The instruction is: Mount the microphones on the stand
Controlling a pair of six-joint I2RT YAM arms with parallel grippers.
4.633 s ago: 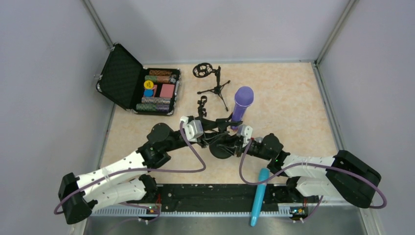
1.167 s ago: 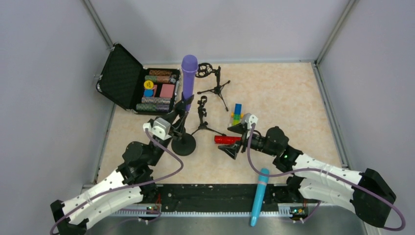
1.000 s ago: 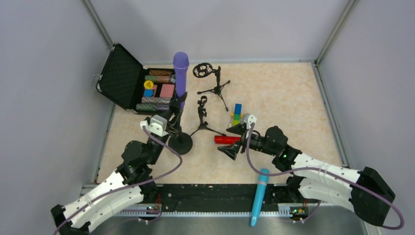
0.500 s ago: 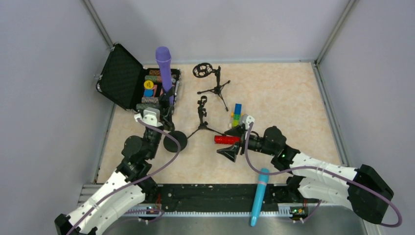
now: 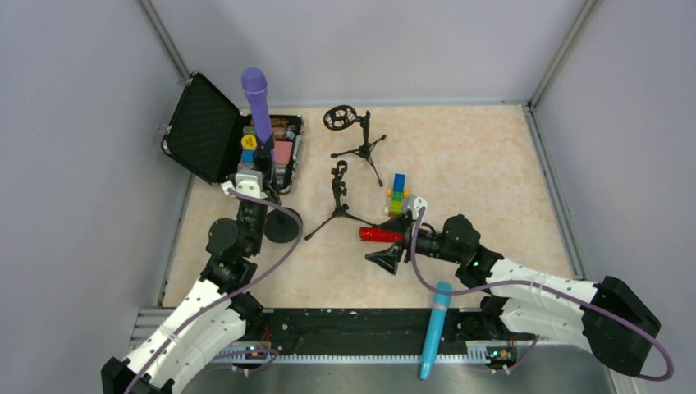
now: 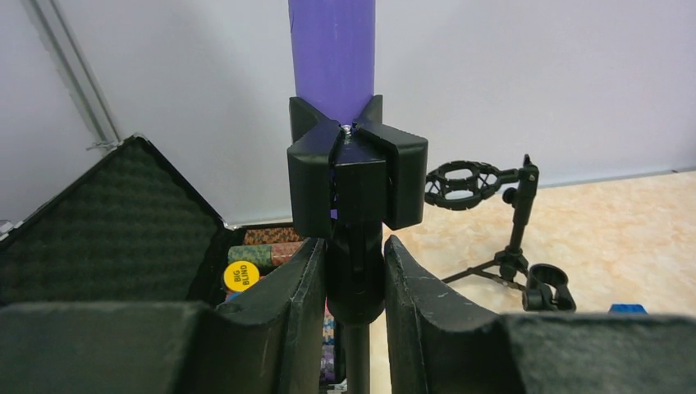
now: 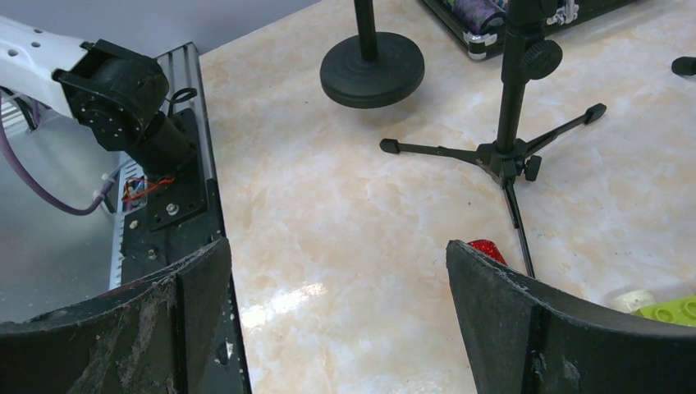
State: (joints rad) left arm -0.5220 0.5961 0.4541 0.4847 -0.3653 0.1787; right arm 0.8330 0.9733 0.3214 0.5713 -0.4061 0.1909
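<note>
Left wrist: all-purple stick microphone [image 6: 331,49] upright in black clip of round-base stand [image 6: 357,172], left hand [image 6: 353,275] clenched on post below clip. Right hand [image 5: 393,240] released, beside glittery red microphone [image 5: 379,235] on desk [image 5: 460,164]. Risk: top-heavy stand tips on release, or base snags open black chip case [image 5: 201,135] alongside.

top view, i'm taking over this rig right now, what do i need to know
Left gripper shut on the round-base stand's post, just under its clip.
Right gripper open, fingers either side of the red microphone on the table, not gripping.
Done: purple microphone sits in that clip.
Left: red microphone and cyan microphone, lying at the near edge, go on the two empty tripod stands.
</note>
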